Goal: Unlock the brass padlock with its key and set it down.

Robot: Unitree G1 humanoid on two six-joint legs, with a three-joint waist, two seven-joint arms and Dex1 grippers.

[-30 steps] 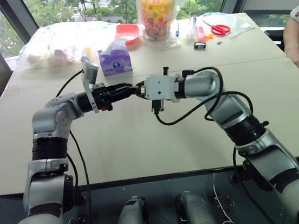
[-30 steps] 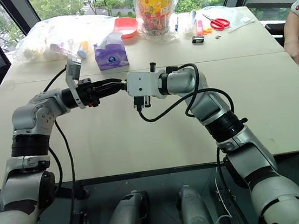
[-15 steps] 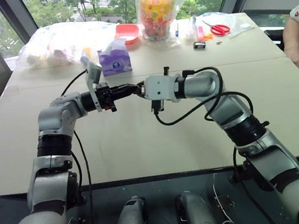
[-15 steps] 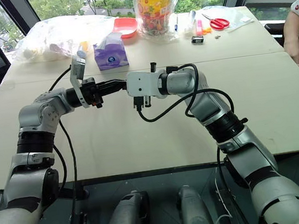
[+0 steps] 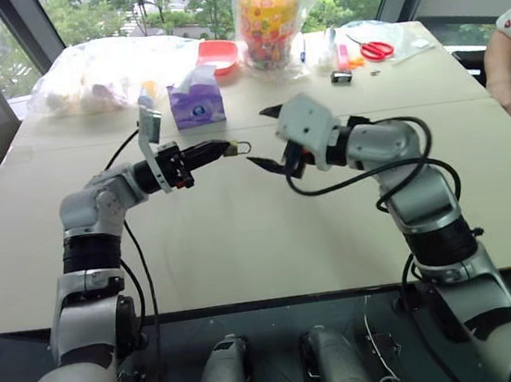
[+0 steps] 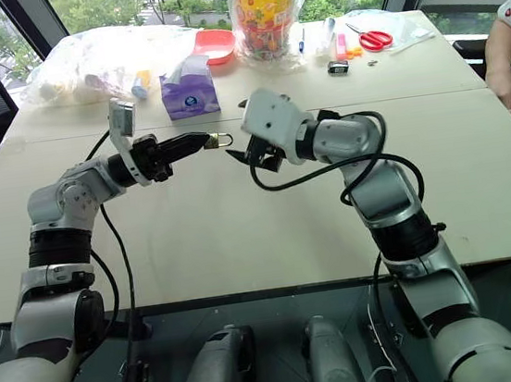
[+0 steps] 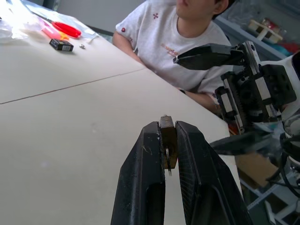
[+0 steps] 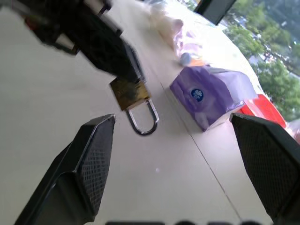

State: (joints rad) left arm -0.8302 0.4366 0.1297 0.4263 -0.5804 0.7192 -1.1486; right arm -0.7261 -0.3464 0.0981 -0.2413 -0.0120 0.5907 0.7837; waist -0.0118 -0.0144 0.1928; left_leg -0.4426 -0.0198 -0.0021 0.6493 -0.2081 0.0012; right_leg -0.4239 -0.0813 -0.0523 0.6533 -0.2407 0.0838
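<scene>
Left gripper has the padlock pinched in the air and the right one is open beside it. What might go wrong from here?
The left gripper pinches the brass padlock only at its fingertips, above the table; a nudge may knock it loose. The right gripper is open with nothing between its fingers, and I can't make out the key, so it may have dropped. The shackle looks closed, so unlocking may be unfinished.

The left gripper point(image 5: 224, 148) is held above the beige table point(image 5: 242, 230), its fingers closed on the brass padlock point(image 5: 233, 147), whose silver shackle points toward the right gripper point(image 5: 269, 137). The right gripper sits just beside the padlock but apart from it, fingers spread wide. At the far edge lie a purple tissue box point(image 5: 196, 104), a red bowl point(image 5: 218, 56) and red-handled scissors point(image 5: 371, 48).
</scene>
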